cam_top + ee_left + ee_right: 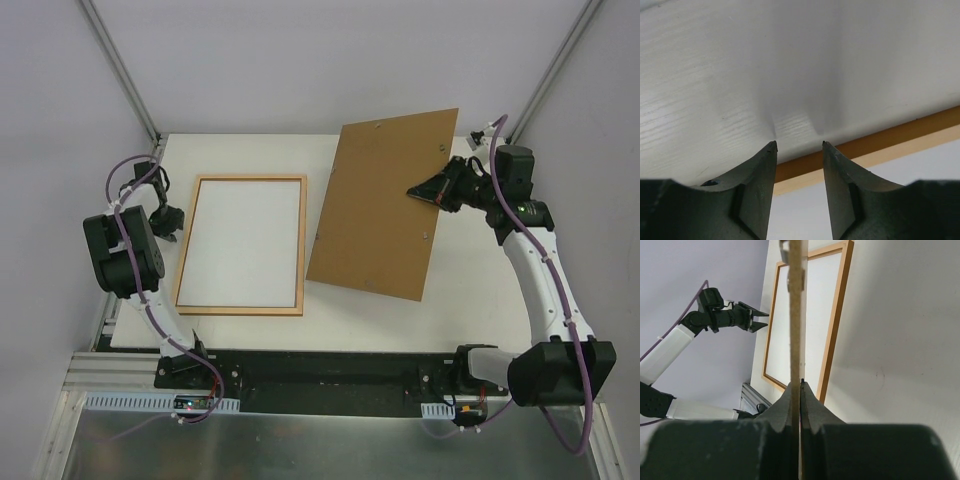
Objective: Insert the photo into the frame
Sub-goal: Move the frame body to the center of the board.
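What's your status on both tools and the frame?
Left tool open, beside left rail of frame. Right tool shut on backing board, held up off table. Photo apparently in frame, white side up. Nothing blocking frame.

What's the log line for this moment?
left fingers: open, empty, at left rail of frame | right fingers: shut on backing board edge | frame: flat on table
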You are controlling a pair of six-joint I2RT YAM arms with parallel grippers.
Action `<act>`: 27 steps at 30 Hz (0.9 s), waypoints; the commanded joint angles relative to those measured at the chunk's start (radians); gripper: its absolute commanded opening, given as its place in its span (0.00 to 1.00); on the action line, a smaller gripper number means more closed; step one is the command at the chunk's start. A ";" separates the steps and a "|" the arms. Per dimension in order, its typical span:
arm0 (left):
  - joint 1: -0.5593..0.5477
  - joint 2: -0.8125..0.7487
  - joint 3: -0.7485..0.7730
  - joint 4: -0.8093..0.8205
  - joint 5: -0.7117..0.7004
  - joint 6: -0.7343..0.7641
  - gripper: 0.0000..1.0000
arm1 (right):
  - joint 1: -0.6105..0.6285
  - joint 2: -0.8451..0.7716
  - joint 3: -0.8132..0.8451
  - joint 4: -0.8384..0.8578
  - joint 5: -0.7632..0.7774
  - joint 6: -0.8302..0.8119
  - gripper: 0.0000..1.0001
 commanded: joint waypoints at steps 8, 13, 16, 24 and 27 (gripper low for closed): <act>-0.039 0.038 -0.028 -0.024 0.026 0.003 0.34 | -0.013 0.040 0.014 0.209 -0.124 0.097 0.01; -0.105 -0.009 -0.127 0.016 0.056 -0.036 0.34 | -0.015 0.081 -0.038 0.327 -0.170 0.160 0.01; -0.148 -0.042 -0.186 0.050 0.069 -0.057 0.34 | -0.009 0.094 -0.072 0.361 -0.179 0.169 0.01; -0.296 -0.120 -0.298 0.105 0.103 -0.126 0.33 | 0.039 0.121 -0.158 0.442 -0.188 0.167 0.01; -0.341 -0.152 -0.332 0.126 0.118 -0.141 0.33 | 0.066 0.149 -0.179 0.473 -0.192 0.166 0.01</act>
